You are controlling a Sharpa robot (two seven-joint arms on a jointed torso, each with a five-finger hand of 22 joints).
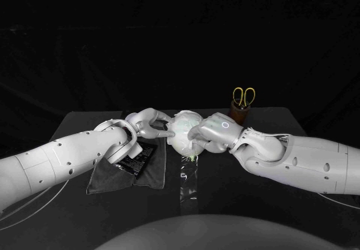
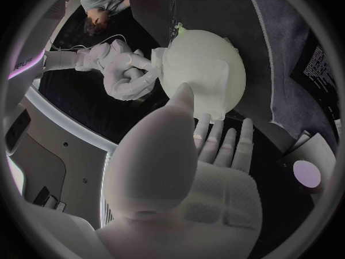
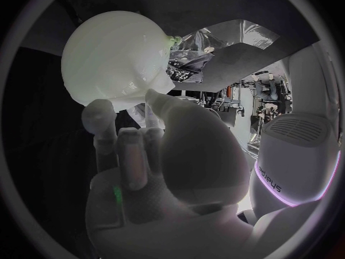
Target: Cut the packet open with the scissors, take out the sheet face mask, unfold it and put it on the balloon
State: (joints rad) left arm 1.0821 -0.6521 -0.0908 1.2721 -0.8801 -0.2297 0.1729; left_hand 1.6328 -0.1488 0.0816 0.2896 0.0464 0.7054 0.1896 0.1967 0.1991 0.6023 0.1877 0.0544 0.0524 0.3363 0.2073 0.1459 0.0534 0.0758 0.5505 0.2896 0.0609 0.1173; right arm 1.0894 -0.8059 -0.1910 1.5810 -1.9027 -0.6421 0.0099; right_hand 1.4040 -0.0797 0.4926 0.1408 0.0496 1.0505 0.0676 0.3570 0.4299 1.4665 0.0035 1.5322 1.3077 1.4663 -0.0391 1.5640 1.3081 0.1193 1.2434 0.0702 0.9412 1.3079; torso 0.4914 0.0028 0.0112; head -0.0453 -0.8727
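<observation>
Mid-table, sheet mask [image 1: 182,127] already on balloon [image 2: 190,40]; left hand [image 1: 146,122] fingers [image 2: 229,147] wide against it; right hand [image 1: 214,130] fingers [image 3: 133,155] curled, grip unclear; smoothing remains.

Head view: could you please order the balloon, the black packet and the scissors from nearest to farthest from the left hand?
1. Balloon, centre, right against the left hand.
2. Black packet, beside its wrist.
3. Scissors, upright at the far right.

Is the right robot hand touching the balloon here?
Touching. In the left wrist view the right robot hand has its fingertips against the side of the balloon, with no gap.
</observation>
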